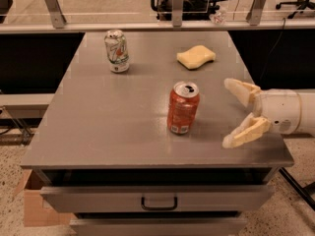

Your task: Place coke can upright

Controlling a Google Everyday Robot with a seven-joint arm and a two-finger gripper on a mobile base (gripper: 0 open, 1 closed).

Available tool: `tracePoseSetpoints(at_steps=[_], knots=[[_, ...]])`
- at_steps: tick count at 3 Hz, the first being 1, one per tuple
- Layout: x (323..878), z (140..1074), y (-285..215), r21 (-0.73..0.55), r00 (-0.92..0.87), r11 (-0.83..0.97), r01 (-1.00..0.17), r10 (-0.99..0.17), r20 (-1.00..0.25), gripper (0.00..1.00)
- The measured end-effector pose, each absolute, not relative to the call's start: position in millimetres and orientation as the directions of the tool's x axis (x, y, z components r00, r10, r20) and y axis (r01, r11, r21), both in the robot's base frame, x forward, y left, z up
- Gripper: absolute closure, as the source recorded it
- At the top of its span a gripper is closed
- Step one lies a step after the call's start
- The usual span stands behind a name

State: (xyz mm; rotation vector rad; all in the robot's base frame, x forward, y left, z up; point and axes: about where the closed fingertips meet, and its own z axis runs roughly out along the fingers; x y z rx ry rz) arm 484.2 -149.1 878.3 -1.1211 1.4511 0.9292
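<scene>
The red-orange coke can (183,107) stands upright on the grey table (113,117), a little right of its middle, silver top with pull tab facing up. My gripper (231,113) is to the right of the can, clear of it, near the table's right edge. Its two cream fingers (241,90) are spread wide apart and hold nothing. The white arm runs off the right side of the view.
A white-and-green soda can (116,50) stands upright at the back left of the table. A yellow sponge (196,56) lies at the back right. A drawer with a handle (159,201) sits under the tabletop. A cardboard box (34,205) is on the floor at the left.
</scene>
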Motion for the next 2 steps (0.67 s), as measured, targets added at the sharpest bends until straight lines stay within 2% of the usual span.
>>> tracePoseSetpoints(at_steps=[1, 2], knots=[[480.0, 901.7, -205.6, -0.079, -0.017, 0.418, -0.905, -0.220, -0.975, 0.00], [480.0, 901.8, -205.5, -0.079, -0.017, 0.418, -0.905, -0.221, -0.975, 0.00]])
